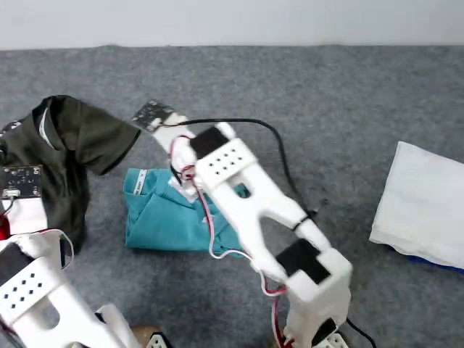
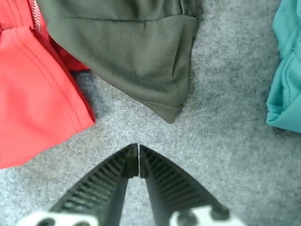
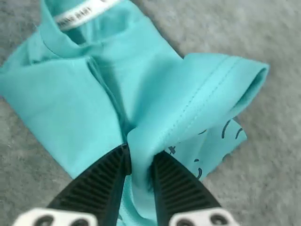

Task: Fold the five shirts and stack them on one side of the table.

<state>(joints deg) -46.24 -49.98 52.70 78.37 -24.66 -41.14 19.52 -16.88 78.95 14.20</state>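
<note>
- shirts: the teal shirt (image 1: 163, 217) is found part-folded at the middle of the table (image 1: 326, 94); a white shirt (image 1: 424, 203) is laid folded well apart; an olive shirt (image 1: 72, 145) and a red shirt (image 2: 33, 94) are left crumpled.
- a teal fold is pinched between the right gripper's (image 3: 140, 155) narrow fingers; the left gripper (image 2: 138, 150) is closed on nothing.

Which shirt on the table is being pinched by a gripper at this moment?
The teal shirt: a fold of it is clamped between the fingers of the right gripper. The olive shirt, red shirt and white shirt lie ungripped.
</note>
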